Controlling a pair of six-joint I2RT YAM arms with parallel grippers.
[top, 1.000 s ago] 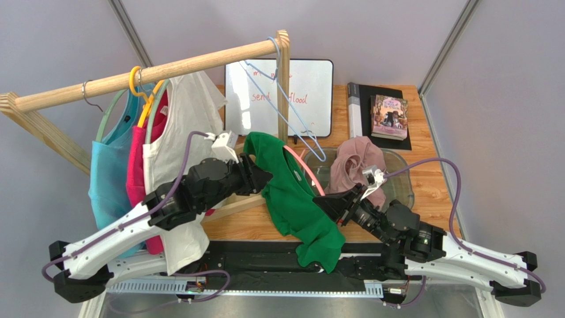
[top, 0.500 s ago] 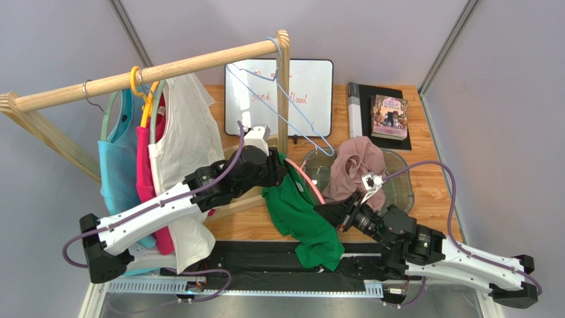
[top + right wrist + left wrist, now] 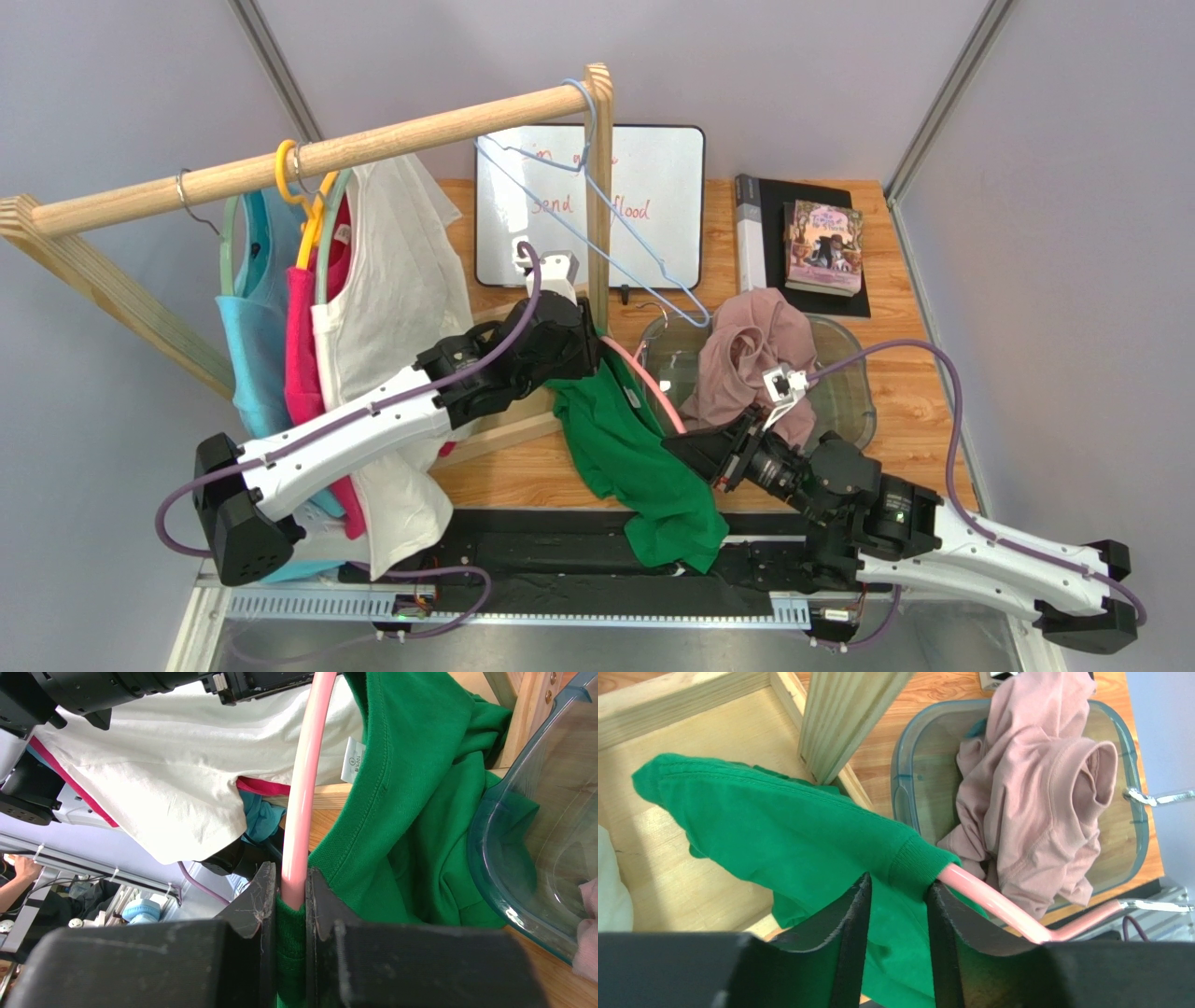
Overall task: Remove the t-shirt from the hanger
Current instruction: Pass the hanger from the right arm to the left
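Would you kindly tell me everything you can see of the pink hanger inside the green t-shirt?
The pink hanger is a smooth, round, glossy tube, plastic by its look. Most of it is hidden inside the green t-shirt; one curved arm pokes out of a ribbed opening, beside the left gripper closing around that fabric. The right gripper is shut on another bare stretch, along with some green cloth. It is held tilted, below the wooden rail; its hook is visible.

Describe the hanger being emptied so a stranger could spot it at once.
Find the wooden clothes rack, then the green t-shirt by its upright post. The pink hanger pokes from that shirt: the only pink one, not hung on the rack.
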